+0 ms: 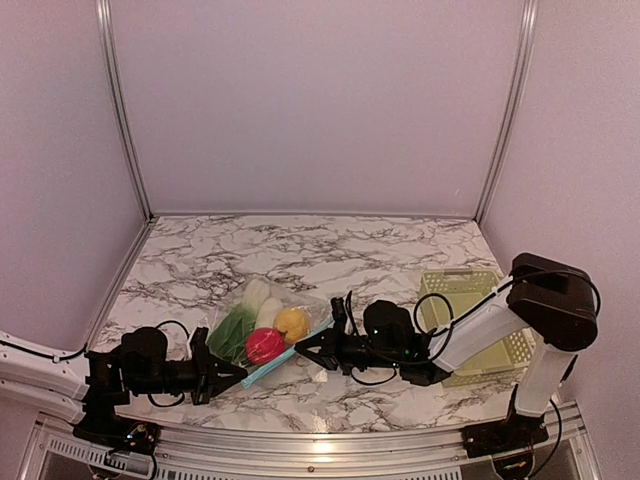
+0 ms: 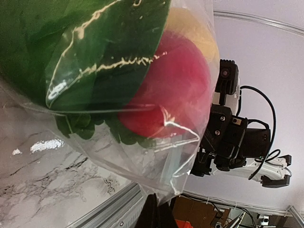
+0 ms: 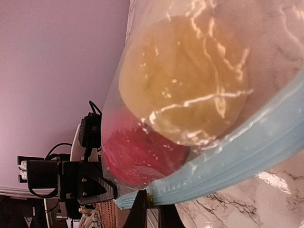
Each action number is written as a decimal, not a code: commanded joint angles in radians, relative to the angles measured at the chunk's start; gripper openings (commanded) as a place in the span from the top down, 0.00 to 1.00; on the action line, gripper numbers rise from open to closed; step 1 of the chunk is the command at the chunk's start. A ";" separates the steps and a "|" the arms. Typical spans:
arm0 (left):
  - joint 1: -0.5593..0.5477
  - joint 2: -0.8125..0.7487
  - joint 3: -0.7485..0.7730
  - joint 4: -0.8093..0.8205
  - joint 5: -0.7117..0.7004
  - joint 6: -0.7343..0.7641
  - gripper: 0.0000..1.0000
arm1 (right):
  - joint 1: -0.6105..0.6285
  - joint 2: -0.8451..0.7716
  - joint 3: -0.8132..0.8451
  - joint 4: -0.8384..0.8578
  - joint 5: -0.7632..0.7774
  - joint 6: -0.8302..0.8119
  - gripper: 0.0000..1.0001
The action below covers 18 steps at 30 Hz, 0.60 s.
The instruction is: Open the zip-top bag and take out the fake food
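black fingers of the right gripper stand nearly together at the bottom of its own wrist view. the light blue zipper strip runs on to both sides of them, so they look pinched on it partway along, at the small yellow slider of the zip-top bag. the left gripper shows as one dark wedge with no gap, and a fold of clear plastic comes down onto its tip. i take it as clamped on the bag's edge, though the contact sits at the very border of that view. from above, the two grippers face each other along the near side of the bag, left at the near-left end of the strip, right about midway along it. inside the plastic lie the red fruit just behind the strip, the yellow fruit touching it on the right, the green leafy vegetable to the left and a white piece farther back. seen from above, the bag lies on the marble table, well apart from the yellow-green basket at the right. as for progress, the strip reads as one unbroken band in the right wrist view and from above, but the right gripper is drawing the slider along it, so i judge the seal partly parted, and none of the pieces is out. both holds seem set; what is left is finishing the unzipping, pulling the mouth open and taking out every piece.
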 commanded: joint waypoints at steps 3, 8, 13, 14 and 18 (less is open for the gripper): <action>0.001 -0.040 -0.020 -0.116 -0.001 0.020 1.00 | -0.099 -0.028 -0.014 -0.107 0.081 -0.066 0.96; 0.001 -0.061 -0.024 -0.130 -0.005 0.018 1.00 | -0.135 -0.049 0.001 -0.155 0.078 -0.105 0.96; 0.001 -0.075 -0.024 -0.138 -0.005 0.019 1.00 | -0.161 -0.066 0.033 -0.222 0.081 -0.149 0.96; 0.001 -0.077 -0.024 -0.140 -0.005 0.019 1.00 | -0.168 -0.072 0.040 -0.236 0.083 -0.158 0.96; 0.001 -0.089 -0.025 -0.146 -0.005 0.022 1.00 | -0.205 -0.094 0.049 -0.281 0.085 -0.192 0.96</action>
